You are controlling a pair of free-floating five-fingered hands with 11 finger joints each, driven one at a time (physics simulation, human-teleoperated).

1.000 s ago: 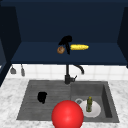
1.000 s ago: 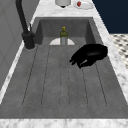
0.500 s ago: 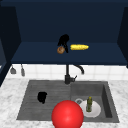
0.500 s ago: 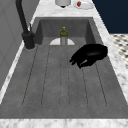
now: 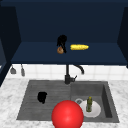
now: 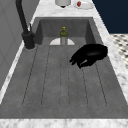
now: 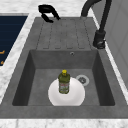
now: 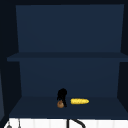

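Right hand (image 5: 61,41) up at cabinet shelf (image 5: 105,56), fingers curled down over small brown round item (image 5: 60,50), near shelf's front edge, left of middle. Item appears resting on shelf. Grip not yet closed. Corn cob (image 5: 79,47) lies just beside, to right.

Left hand (image 5: 42,97) hovers over sink drainboard (image 6: 50,82), fingers loosely curled, holding nothing.

Basin: green bottle (image 7: 64,81) upright on white plate (image 7: 75,96). Black faucet (image 5: 68,75) at back edge. Red ball (image 5: 67,114) at front edge. Marble table (image 5: 8,100), dark blue cabinet.
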